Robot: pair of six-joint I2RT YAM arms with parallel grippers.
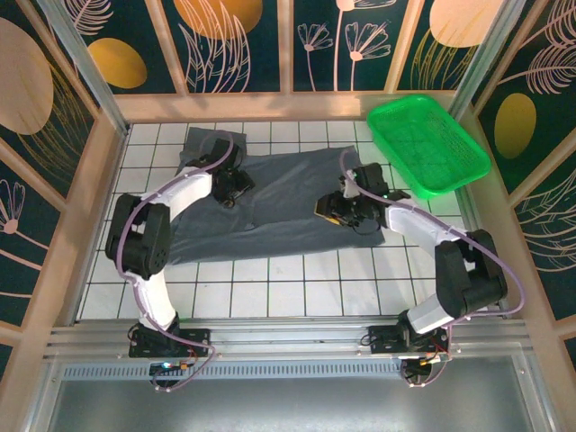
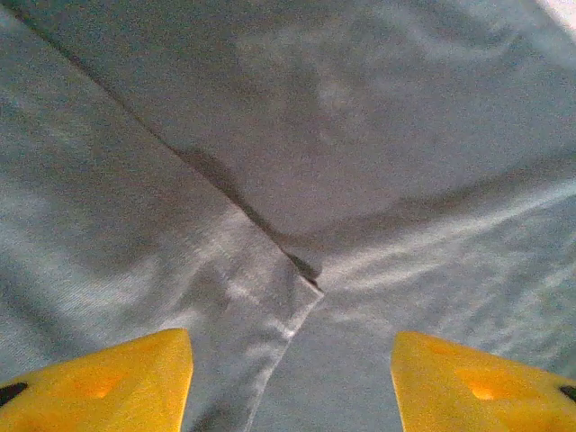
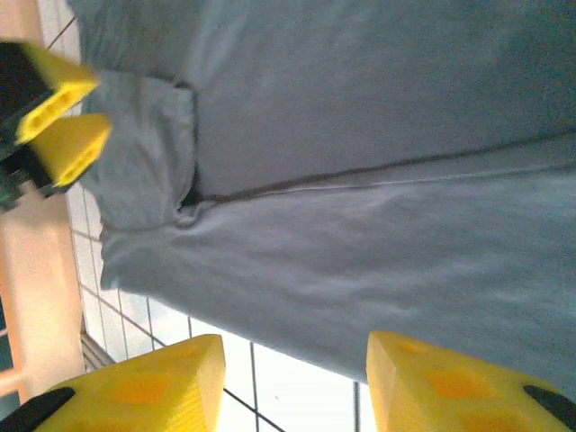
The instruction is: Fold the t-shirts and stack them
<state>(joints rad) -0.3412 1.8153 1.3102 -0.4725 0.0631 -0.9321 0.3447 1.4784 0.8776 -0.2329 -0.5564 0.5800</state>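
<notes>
One dark slate-grey t-shirt [image 1: 279,198] lies spread over the white tiles, with a sleeve bunched at the back left. My left gripper [image 1: 229,187] hovers low over its left part, open. In the left wrist view its yellow fingers [image 2: 117,378] straddle a folded hem corner [image 2: 304,286] of the t-shirt [image 2: 378,126], holding nothing. My right gripper [image 1: 331,211] hangs over the shirt's right part, also open. In the right wrist view the right gripper [image 3: 292,387] sits above the near edge of the t-shirt [image 3: 360,270], and the left gripper [image 3: 90,103] shows at the upper left.
A bright green plastic basket [image 1: 427,144] stands at the back right, beside the shirt's right end. White tiles [image 1: 297,288] lie bare between the shirt and the arm bases. Wooden rails [image 1: 270,106] and patterned walls close in the table.
</notes>
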